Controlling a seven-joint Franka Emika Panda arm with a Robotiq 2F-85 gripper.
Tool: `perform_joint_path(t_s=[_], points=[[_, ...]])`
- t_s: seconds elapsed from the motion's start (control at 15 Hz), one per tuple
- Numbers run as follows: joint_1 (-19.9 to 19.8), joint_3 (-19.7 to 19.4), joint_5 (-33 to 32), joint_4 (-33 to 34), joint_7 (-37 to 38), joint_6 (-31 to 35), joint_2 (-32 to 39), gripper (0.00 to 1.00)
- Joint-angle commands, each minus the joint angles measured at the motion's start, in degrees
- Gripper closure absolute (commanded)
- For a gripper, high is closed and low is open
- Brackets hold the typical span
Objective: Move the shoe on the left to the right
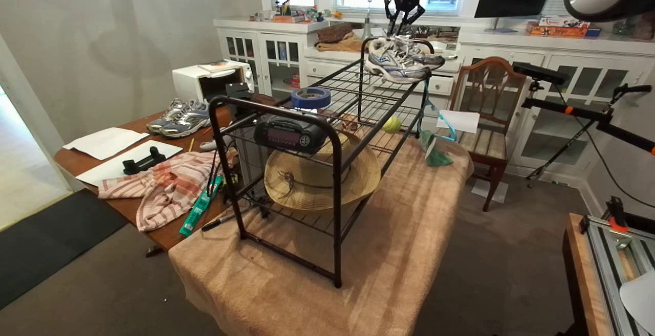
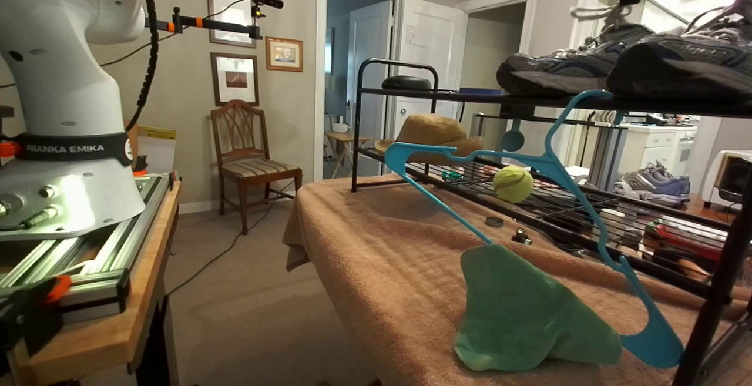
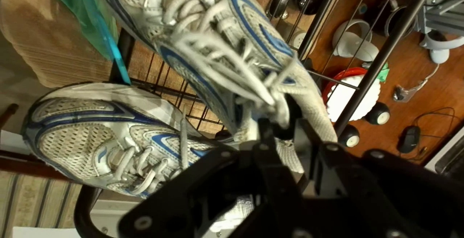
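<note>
A pair of pale grey-white sneakers with blue trim sits side by side on the top shelf of the black wire rack (image 1: 336,208). One shoe (image 1: 389,62) also shows in an exterior view (image 2: 570,60) and in the wrist view (image 3: 232,20). The second shoe (image 2: 681,66) lies beside it in the wrist view (image 3: 79,136). My gripper (image 1: 395,30) points down over the first shoe. In the wrist view the gripper (image 3: 283,124) has its fingers apart with a gap, at that shoe's laces and ankle opening. Whether the fingertips touch the laces I cannot tell.
Blue tape (image 1: 310,98) and a black clock radio (image 1: 286,135) stand on the top shelf. A straw hat (image 1: 327,198) and a tennis ball (image 2: 513,184) are on the lower level. A blue hanger (image 2: 652,342) with green cloth (image 2: 523,309) hangs from the rack's side.
</note>
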Motion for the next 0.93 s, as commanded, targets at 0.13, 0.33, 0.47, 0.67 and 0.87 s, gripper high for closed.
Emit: perform_joint_path(t_s=[0.13, 0.33, 0.47, 0.67, 0.87], points=[[2.5, 0.02, 0.45, 2.5, 10.33, -1.61, -2.15, 0.3], [4.98, 1.36, 0.38, 0.44, 9.47, -1.52, -5.85, 0.08], [6.39, 3.02, 0.49, -1.59, 3.76, -0.79, -8.18, 0.0], [8.12, 5.19, 0.29, -5.07, -3.34, -2.0, -11.61, 0.0], [9.01, 6.23, -0.62, -9.38, -10.59, -4.87, -15.39, 0.0]])
